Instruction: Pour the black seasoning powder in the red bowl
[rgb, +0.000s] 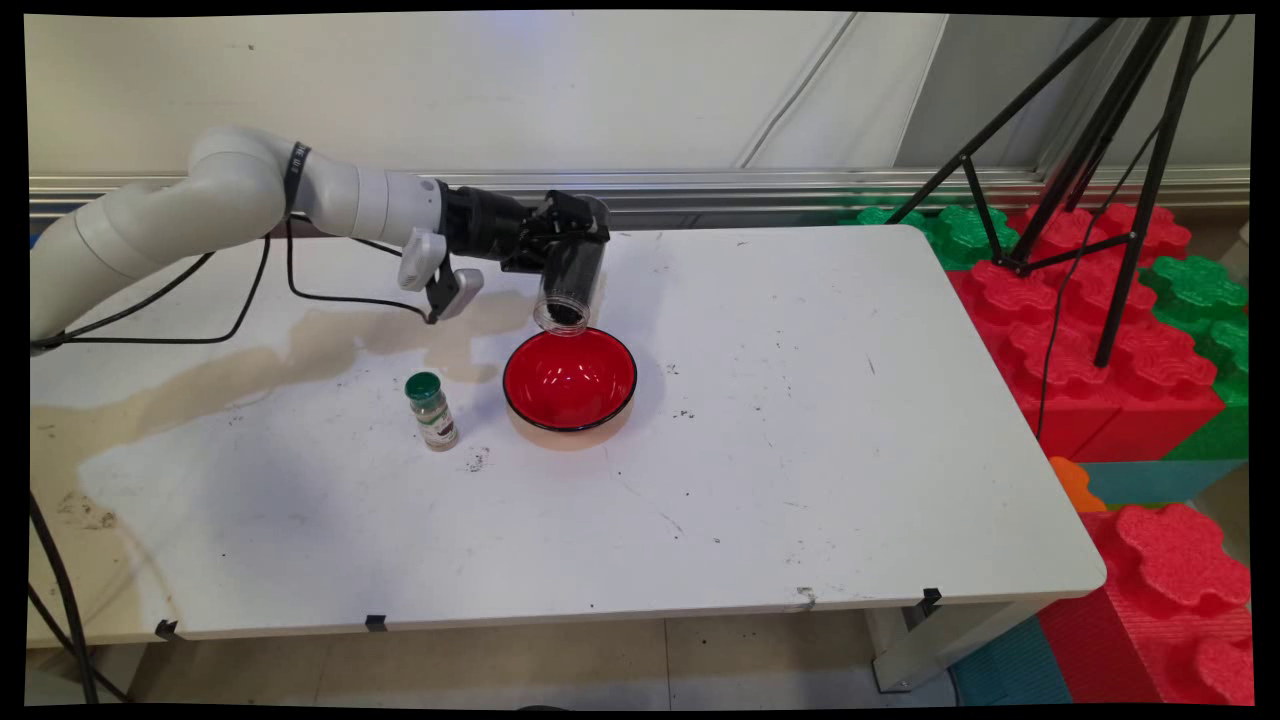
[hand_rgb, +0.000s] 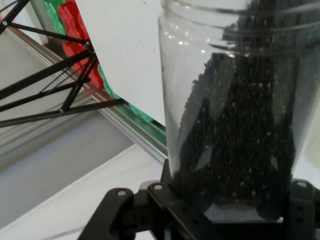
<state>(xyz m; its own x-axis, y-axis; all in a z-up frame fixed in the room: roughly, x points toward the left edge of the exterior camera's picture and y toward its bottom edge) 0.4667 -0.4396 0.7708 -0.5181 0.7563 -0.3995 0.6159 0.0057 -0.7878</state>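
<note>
My gripper (rgb: 572, 240) is shut on a clear jar (rgb: 571, 280) of small black grains. The jar is tipped mouth-down, and its open mouth hangs just above the far rim of a red bowl (rgb: 569, 379) with a black edge. In the hand view the clear jar (hand_rgb: 235, 110) fills the right side, with black grains packed along its length and my gripper (hand_rgb: 220, 200) closed round its base. I see no grains in the bowl. A small spice bottle (rgb: 432, 410) with a green cap stands upright to the left of the bowl.
The white table (rgb: 800, 450) bears brownish stains at its left and a few dark specks near the bowl. Black tripod legs (rgb: 1080, 150) and red and green foam blocks (rgb: 1120, 360) stand beyond the table's right edge. Black cables (rgb: 250, 300) hang under the arm.
</note>
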